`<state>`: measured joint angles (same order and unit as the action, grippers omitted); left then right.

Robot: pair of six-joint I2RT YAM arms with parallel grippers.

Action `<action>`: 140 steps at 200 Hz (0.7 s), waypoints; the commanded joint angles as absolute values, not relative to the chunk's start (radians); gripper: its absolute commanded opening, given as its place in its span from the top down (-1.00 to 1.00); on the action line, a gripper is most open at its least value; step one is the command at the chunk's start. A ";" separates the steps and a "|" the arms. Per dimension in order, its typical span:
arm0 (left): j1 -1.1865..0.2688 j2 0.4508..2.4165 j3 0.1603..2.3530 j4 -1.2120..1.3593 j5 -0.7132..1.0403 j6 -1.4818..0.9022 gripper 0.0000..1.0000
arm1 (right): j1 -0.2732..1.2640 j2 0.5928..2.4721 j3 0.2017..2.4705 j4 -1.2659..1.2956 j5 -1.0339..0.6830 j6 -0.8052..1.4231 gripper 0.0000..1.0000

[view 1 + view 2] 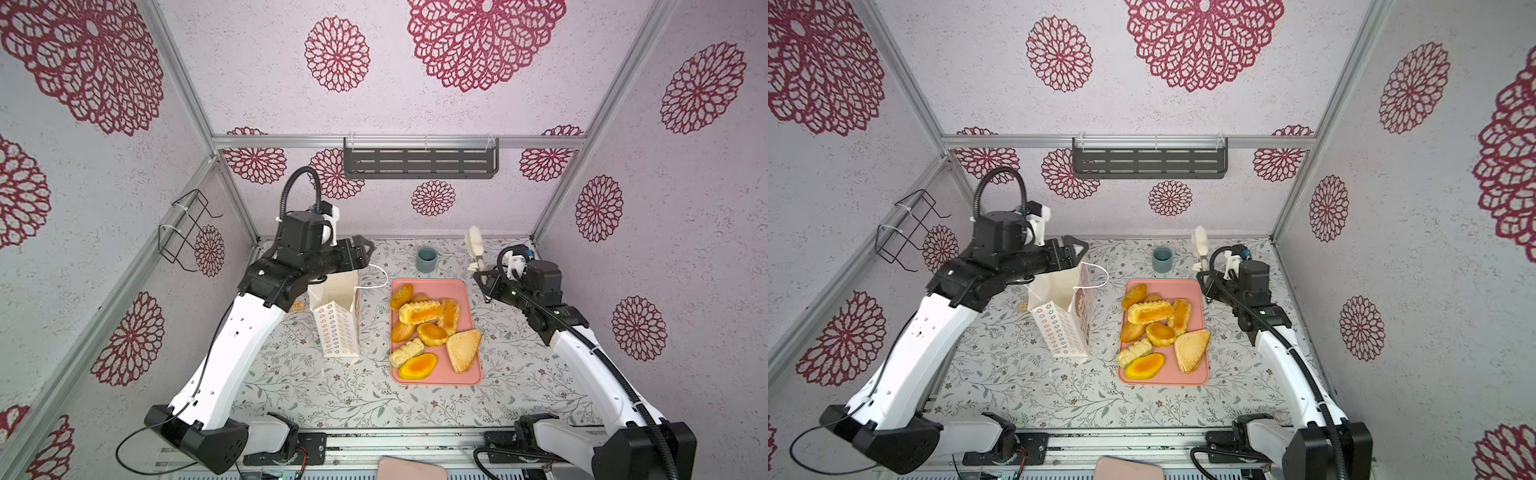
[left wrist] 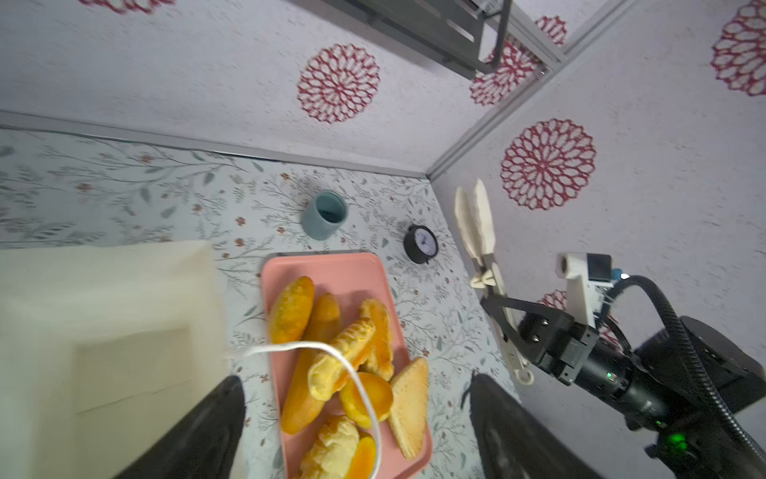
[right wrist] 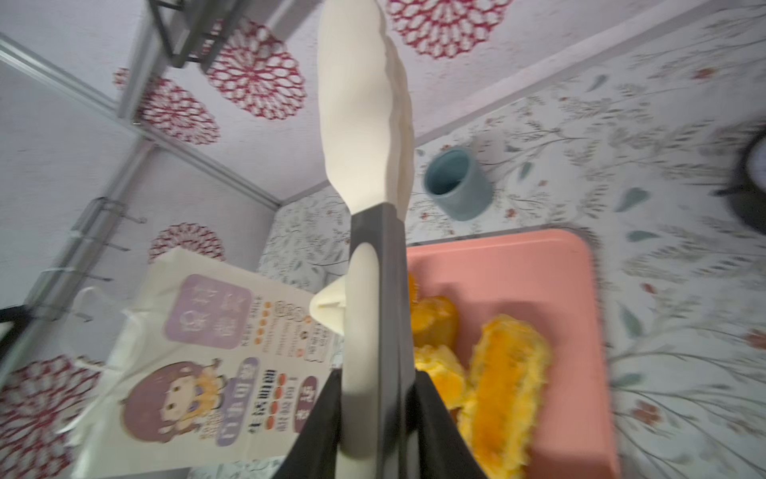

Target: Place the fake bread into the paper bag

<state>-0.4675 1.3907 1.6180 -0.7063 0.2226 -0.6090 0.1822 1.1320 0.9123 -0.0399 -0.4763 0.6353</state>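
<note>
The right pincer (image 3: 375,419) grips the handle of cream tongs (image 3: 364,103), tips pointing up, away from the fake bread (image 1: 419,312). The bread lies on the pink tray (image 1: 436,287) just beside this pincer, toward the paper bag (image 1: 336,328), loaves mostly along the tray. The left pincer (image 1: 362,250), farther off, stands wide and empty above the bag's handle. The bag's inside is blurred.

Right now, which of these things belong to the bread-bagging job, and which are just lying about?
Job: bread, tray under it, bag, tongs in the right pincer.
Lying about: cup, clock, wall shelf, wire rack.
</note>
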 commanded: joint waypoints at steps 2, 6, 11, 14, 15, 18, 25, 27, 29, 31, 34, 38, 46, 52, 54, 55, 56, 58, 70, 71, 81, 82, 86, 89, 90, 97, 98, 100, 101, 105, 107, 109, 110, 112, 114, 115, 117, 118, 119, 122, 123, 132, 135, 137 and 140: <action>-0.510 1.411 1.598 -0.485 0.352 -0.673 -0.81 | 0.235 1.134 0.923 0.240 -0.663 0.780 0.44; -0.516 1.419 1.593 -0.465 0.365 -0.681 -0.81 | 0.245 1.139 0.927 0.252 -0.669 0.787 0.44; -0.525 1.429 1.588 -0.441 0.379 -0.685 -0.81 | 0.256 1.145 0.934 0.263 -0.672 0.793 0.44; -0.530 1.434 1.587 -0.431 0.385 -0.688 -0.82 | 0.263 1.148 0.939 0.267 -0.674 0.794 0.44; -0.533 1.437 1.586 -0.426 0.386 -0.688 -0.82 | 0.265 1.149 0.940 0.267 -0.675 0.795 0.44; -0.539 1.441 1.586 -0.418 0.391 -0.689 -0.82 | 0.271 1.153 0.946 0.268 -0.675 0.795 0.44; -0.553 1.452 1.586 -0.399 0.398 -0.690 -0.83 | 0.286 1.161 0.960 0.267 -0.675 0.792 0.44; -0.557 1.454 1.585 -0.392 0.399 -0.690 -0.84 | 0.288 1.162 0.964 0.267 -0.674 0.790 0.45; -0.561 1.458 1.585 -0.386 0.402 -0.689 -0.84 | 0.292 1.165 0.968 0.266 -0.673 0.789 0.45; -0.564 1.461 1.585 -0.380 0.404 -0.690 -0.85 | 0.297 1.167 0.972 0.267 -0.672 0.788 0.45; -0.568 1.465 1.583 -0.371 0.408 -0.694 -0.86 | 0.303 1.169 0.976 0.266 -0.674 0.786 0.45; -0.573 1.472 1.583 -0.359 0.415 -0.699 -0.86 | 0.309 1.172 0.982 0.265 -0.670 0.783 0.45; -0.581 1.485 1.584 -0.337 0.432 -0.710 -0.86 | 0.322 1.177 0.994 0.263 -0.663 0.781 0.46; -0.585 1.494 1.584 -0.324 0.437 -0.717 -0.86 | 0.329 1.180 1.000 0.261 -0.658 0.780 0.46; -0.587 1.495 1.585 -0.322 0.437 -0.721 -0.86 | 0.331 1.182 1.002 0.262 -0.657 0.781 0.46; -0.588 1.497 1.585 -0.320 0.437 -0.722 -0.86 | 0.332 1.181 1.003 0.262 -0.657 0.781 0.46; -0.589 1.498 1.585 -0.320 0.436 -0.723 -0.86 | 0.333 1.181 1.004 0.263 -0.657 0.781 0.47; -0.589 1.501 1.586 -0.318 0.435 -0.727 -0.86 | 0.336 1.182 1.005 0.264 -0.655 0.781 0.47; -0.593 1.515 1.585 -0.308 0.431 -0.745 -0.85 | 0.349 1.182 1.013 0.263 -0.641 0.774 0.47; -0.593 1.518 1.586 -0.306 0.431 -0.745 -0.85 | 0.350 1.182 1.014 0.263 -0.639 0.773 0.47; -0.594 1.528 1.588 -0.308 0.424 -0.758 -0.82 | 0.365 1.177 1.021 0.247 -0.615 0.757 0.47; -0.595 1.528 1.589 -0.309 0.422 -0.758 -0.82 | 0.366 1.176 1.021 0.244 -0.612 0.754 0.47; -0.595 1.532 1.591 -0.315 0.417 -0.762 -0.81 | 0.371 1.172 1.025 0.236 -0.599 0.747 0.47; -0.595 1.536 1.593 -0.320 0.413 -0.763 -0.81 | 0.374 1.170 1.027 0.230 -0.591 0.743 0.47; -0.595 1.536 1.593 -0.321 0.412 -0.763 -0.81 | 0.374 1.168 1.027 0.229 -0.588 0.741 0.47; -0.595 1.542 1.594 -0.325 0.410 -0.767 -0.81 | 0.382 1.163 1.030 0.222 -0.570 0.731 0.47; -0.595 1.542 1.593 -0.326 0.410 -0.768 -0.81 | 0.382 1.162 1.030 0.220 -0.568 0.729 0.47; -0.595 1.544 1.592 -0.325 0.410 -0.769 -0.81 | 0.384 1.159 1.031 0.218 -0.564 0.726 0.47; -0.595 1.544 1.592 -0.326 0.410 -0.770 -0.81 | 0.385 1.159 1.031 0.216 -0.561 0.725 0.47; -0.596 1.546 1.590 -0.325 0.410 -0.775 -0.81 | 0.390 1.156 1.032 0.210 -0.551 0.716 0.47; -0.595 1.547 1.589 -0.323 0.410 -0.778 -0.81 | 0.392 1.152 1.032 0.208 -0.545 0.712 0.47; -0.595 1.549 1.587 -0.321 0.412 -0.780 -0.81 | 0.394 1.150 1.033 0.203 -0.539 0.707 0.47; -0.595 1.550 1.587 -0.321 0.413 -0.782 -0.82 | 0.395 1.150 1.033 0.202 -0.535 0.705 0.47; -0.595 1.551 1.586 -0.317 0.416 -0.783 -0.82 | 0.397 1.147 1.034 0.196 -0.528 0.699 0.47; -0.595 1.552 1.585 -0.314 0.420 -0.786 -0.82 | 0.399 1.147 1.035 0.190 -0.522 0.695 0.47; -0.595 1.552 1.585 -0.311 0.421 -0.787 -0.83 | 0.401 1.145 1.035 0.187 -0.519 0.691 0.47; -0.596 1.553 1.584 -0.307 0.425 -0.790 -0.83 | 0.404 1.143 1.036 0.182 -0.510 0.685 0.47; -0.596 1.553 1.583 -0.304 0.426 -0.791 -0.83 | 0.404 1.142 1.037 0.179 -0.507 0.682 0.47; -0.595 1.554 1.583 -0.301 0.428 -0.792 -0.83 | 0.406 1.141 1.038 0.175 -0.503 0.679 0.47; -0.595 1.555 1.582 -0.295 0.435 -0.797 -0.83 | 0.410 1.138 1.038 0.169 -0.492 0.670 0.47; -0.595 1.556 1.583 -0.292 0.437 -0.798 -0.83 | 0.411 1.137 1.039 0.166 -0.490 0.667 0.47; -0.595 1.562 1.584 -0.278 0.447 -0.808 -0.84 | 0.424 1.131 1.043 0.143 -0.461 0.646 0.48; -0.596 1.564 1.587 -0.276 0.448 -0.810 -0.84 | 0.427 1.128 1.044 0.138 -0.454 0.641 0.48; -0.595 1.567 1.589 -0.276 0.448 -0.811 -0.84 | 0.430 1.128 1.045 0.133 -0.450 0.636 0.48; -0.595 1.570 1.592 -0.275 0.449 -0.814 -0.84 | 0.434 1.125 1.046 0.129 -0.443 0.632 0.48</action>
